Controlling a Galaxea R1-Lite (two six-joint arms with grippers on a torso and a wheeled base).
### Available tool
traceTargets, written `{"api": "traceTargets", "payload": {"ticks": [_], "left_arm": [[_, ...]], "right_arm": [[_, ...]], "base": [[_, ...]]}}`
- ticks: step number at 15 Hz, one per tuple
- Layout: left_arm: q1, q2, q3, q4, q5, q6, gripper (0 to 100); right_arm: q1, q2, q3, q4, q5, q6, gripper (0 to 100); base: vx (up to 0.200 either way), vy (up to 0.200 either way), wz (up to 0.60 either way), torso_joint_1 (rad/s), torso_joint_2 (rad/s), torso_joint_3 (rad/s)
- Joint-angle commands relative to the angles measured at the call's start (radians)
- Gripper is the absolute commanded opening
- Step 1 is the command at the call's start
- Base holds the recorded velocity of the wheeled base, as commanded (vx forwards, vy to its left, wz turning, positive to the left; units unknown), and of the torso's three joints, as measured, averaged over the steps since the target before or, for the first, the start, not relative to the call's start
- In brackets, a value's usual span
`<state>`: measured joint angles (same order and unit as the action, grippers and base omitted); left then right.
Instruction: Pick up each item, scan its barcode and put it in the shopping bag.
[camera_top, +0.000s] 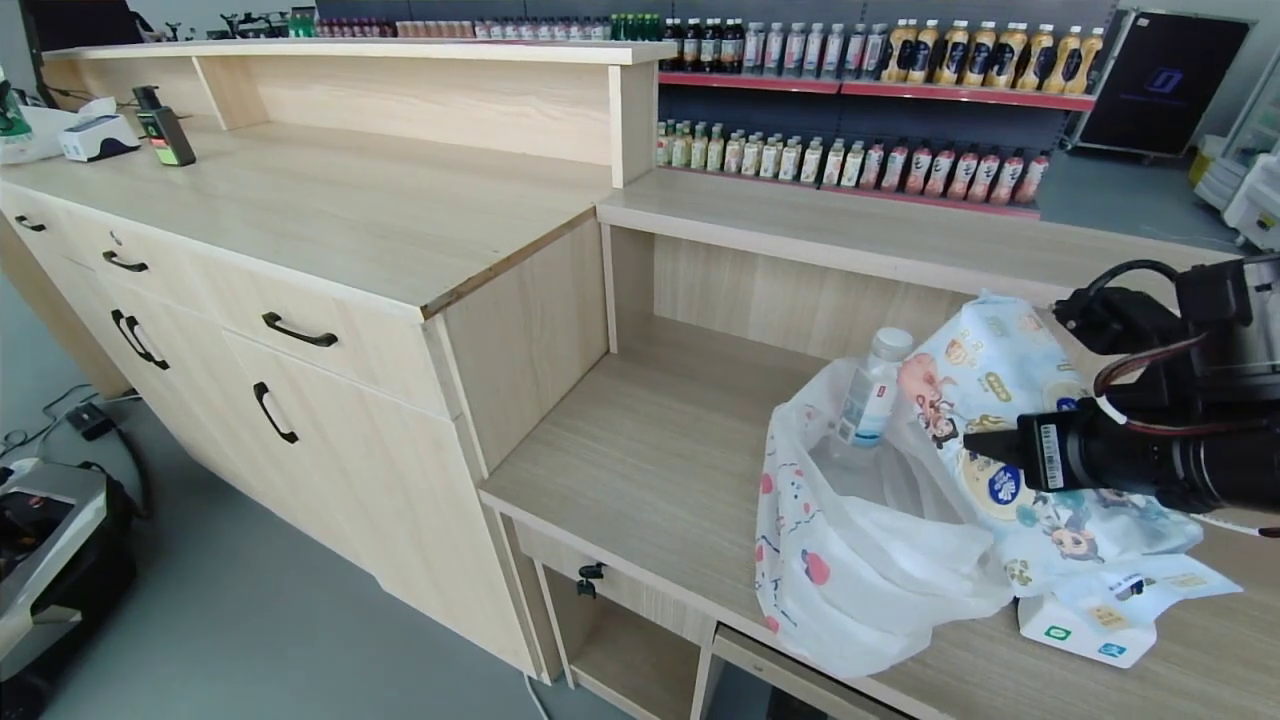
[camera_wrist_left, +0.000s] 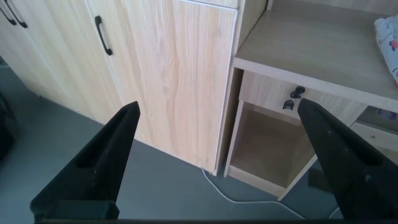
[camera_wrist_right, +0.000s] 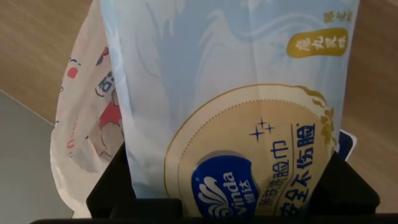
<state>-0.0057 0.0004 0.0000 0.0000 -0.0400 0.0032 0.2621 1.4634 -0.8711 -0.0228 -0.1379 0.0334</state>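
1. Currently your biggest item is the pale wood counter (camera_top: 330, 200). Its lower desk section (camera_top: 650, 450) sits to the right of the drawers.
2. Behind it, red shelves (camera_top: 850, 90) carry rows of drink bottles.
3. Shopping bag (camera_top: 860, 560): white plastic with cartoon print. It stands on the lower desk near the front edge, mouth open upward.
4. Tissue pack (camera_wrist_right: 236, 93): blue-white, printed. It's held upright against the bag's right side, above the desk.
5. Right gripper (camera_wrist_right: 233, 183): clamped on the tissue pack, one finger on each side of its lower part.
6. Left gripper (camera_wrist_left: 217, 104): fingers wide apart, nothing between them. It hangs over the grey floor in front of the cabinet doors.
7. Clear bottle (camera_top: 872, 385): upright inside the bag, white cap poking above the rim.
8. Small white barcode scanner: flat on the desk just beside the bag's right front, below the held pack.
9. Dark pump bottle (camera_top: 165, 135): upright, far left on the upper counter. You can't tell its type from here.
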Motion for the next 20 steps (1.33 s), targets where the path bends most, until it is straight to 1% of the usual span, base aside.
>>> {"api": "traceTargets", "payload": {"ticks": [1,4,7,9,10,13,16,20], "left_arm": [[0.0,0.001,0.0,0.0,0.0,0.0,100],[0.0,0.001,0.0,0.0,0.0,0.0,100],[0.0,0.001,0.0,0.0,0.0,0.0,100],[0.0,0.001,0.0,0.0,0.0,0.0,100],[0.0,0.001,0.0,0.0,0.0,0.0,100],[0.0,0.001,0.0,0.0,0.0,0.0,100],[0.0,0.001,0.0,0.0,0.0,0.0,100],[0.0,0.001,0.0,0.0,0.0,0.0,100]], "right_arm": [[-0.001,0.064,0.003,-0.002,0.034,0.003,0],[0.009,0.094,0.003,-0.022,0.057,0.003,0],[0.02,0.133,-0.002,-0.1,0.072,0.002,0],[0.02,0.144,-0.003,-0.14,0.129,-0.007,0],[0.02,0.15,-0.005,-0.155,0.141,-0.01,0],[0.009,0.156,-0.008,-0.223,0.141,-0.058,0],[-0.012,0.152,-0.011,-0.292,0.141,-0.075,0],[-0.018,0.183,-0.003,-0.309,0.144,-0.076,0]], "base": [[0.0,0.0,0.0,0.0,0.0,0.0],[0.0,0.0,0.0,0.0,0.0,0.0],[0.0,0.0,0.0,0.0,0.0,0.0],[0.0,0.0,0.0,0.0,0.0,0.0],[0.0,0.0,0.0,0.0,0.0,0.0],[0.0,0.0,0.0,0.0,0.0,0.0],[0.0,0.0,0.0,0.0,0.0,0.0],[0.0,0.0,0.0,0.0,0.0,0.0]]}}
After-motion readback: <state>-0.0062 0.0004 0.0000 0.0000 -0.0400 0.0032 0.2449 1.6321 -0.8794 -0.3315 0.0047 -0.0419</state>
